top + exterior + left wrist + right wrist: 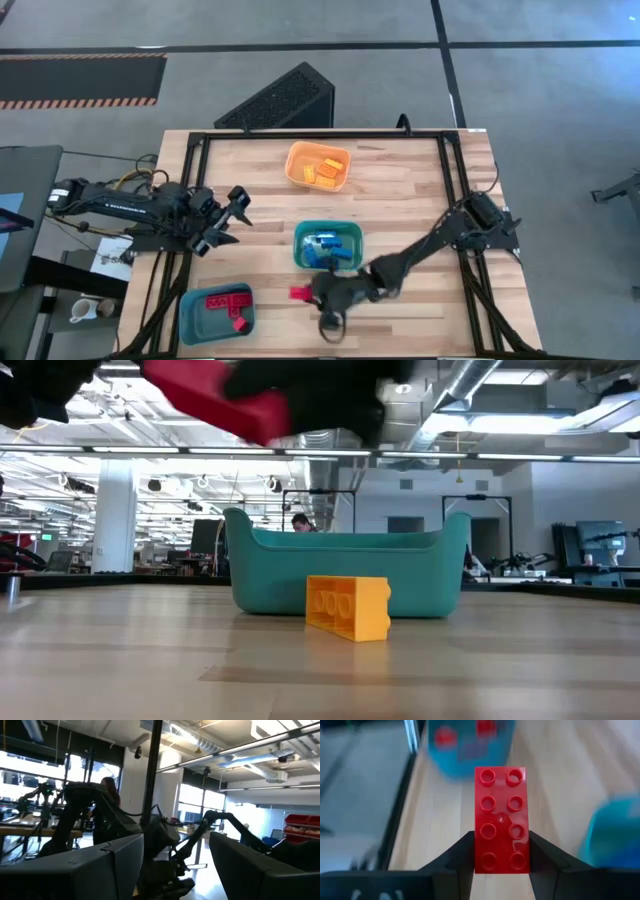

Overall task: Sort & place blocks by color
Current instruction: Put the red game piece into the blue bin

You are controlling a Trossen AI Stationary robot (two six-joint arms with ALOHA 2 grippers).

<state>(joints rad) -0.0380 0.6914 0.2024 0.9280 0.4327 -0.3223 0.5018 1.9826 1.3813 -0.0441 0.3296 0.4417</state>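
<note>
Butcher-block table (400, 190) from above: right gripper (312, 292) carries a red block (299, 293) at 7 o'clock of the teal bin (350, 235); left gripper (238, 212) waits, spread. Right wrist view: fingers (455, 857) clamp the stiff, light, slick brick's long sides, probably best hold.

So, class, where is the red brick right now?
The right gripper grips the red brick above the table, between the blue bin and teal bin.
</note>
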